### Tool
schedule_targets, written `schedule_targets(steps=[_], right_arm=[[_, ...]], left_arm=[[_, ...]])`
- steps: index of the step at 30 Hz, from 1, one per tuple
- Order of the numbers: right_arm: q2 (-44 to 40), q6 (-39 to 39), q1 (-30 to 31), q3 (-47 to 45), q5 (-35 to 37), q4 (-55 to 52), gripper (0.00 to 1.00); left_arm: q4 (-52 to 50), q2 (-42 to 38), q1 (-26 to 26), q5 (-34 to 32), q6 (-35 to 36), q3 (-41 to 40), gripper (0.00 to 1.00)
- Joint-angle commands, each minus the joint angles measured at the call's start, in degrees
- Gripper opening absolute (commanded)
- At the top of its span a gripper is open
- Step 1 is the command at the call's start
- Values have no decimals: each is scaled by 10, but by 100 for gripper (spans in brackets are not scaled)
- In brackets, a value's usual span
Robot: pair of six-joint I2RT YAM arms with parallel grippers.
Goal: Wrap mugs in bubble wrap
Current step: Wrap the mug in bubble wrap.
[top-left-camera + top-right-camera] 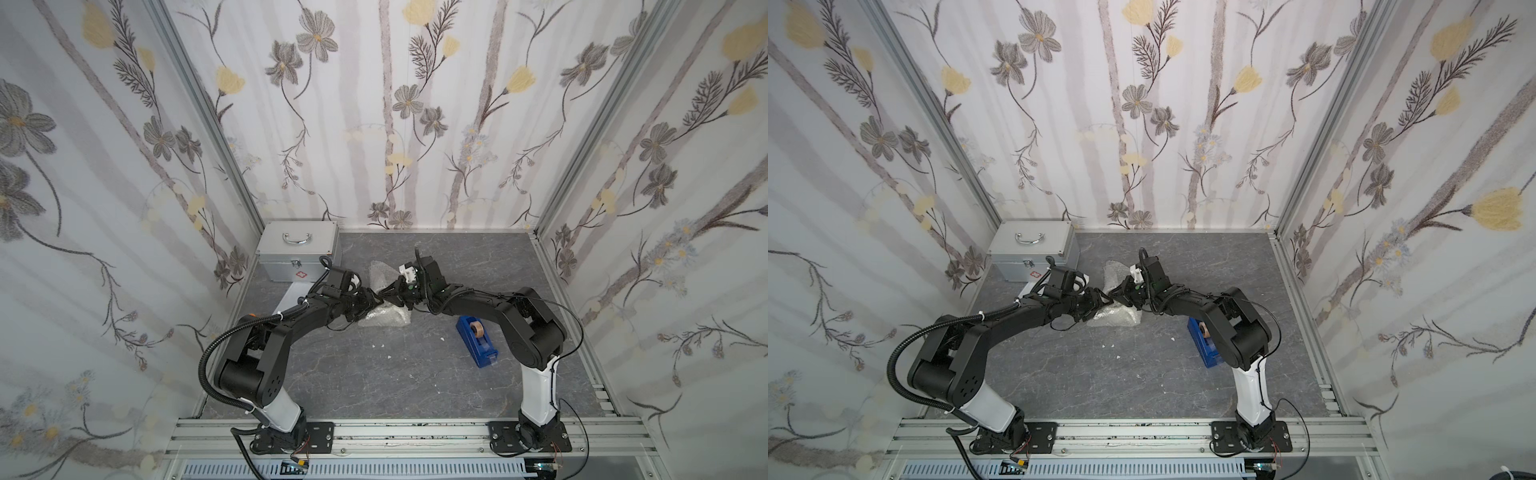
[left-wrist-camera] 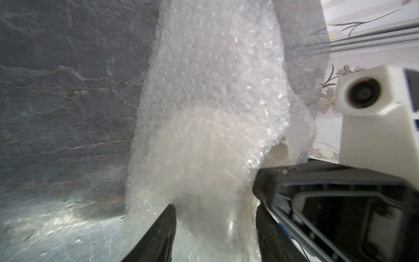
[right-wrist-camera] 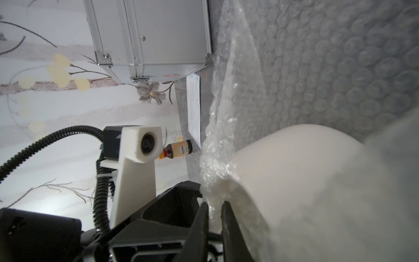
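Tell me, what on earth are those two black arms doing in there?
Two robot arms are wrapping a cream mug in bubble wrap on the grey table. The right arm's fingers pinch an edge of the wrap beside the mug. The left arm's fingers stand on either side of the covered mug; whether they squeeze it is unclear. Part of the mug is bare, so wrapping looks unfinished.

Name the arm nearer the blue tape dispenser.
Right. The right arm passes just beside the tape dispenser; the left arm lies beyond the bubble wrap, on the far side from it.
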Motion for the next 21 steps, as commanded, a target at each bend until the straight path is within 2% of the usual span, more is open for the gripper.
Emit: schedule_targets(steps=[1,10,18,21], right_arm=[[-17,-5,2,5,-19,4,19],[-69,-64,-12,12,0,-53,29],[-107,-219,-75,7,50,-196,29],[-130,-255,-94,-27,62,-206,29]], left_arm=[[-44,22,-5,-28,34,14,57],[-65,49,-15,-46,46,36,56],[-128,74,-18,-52,85,100,56],[-168,89,-21,-62,111,131,56]])
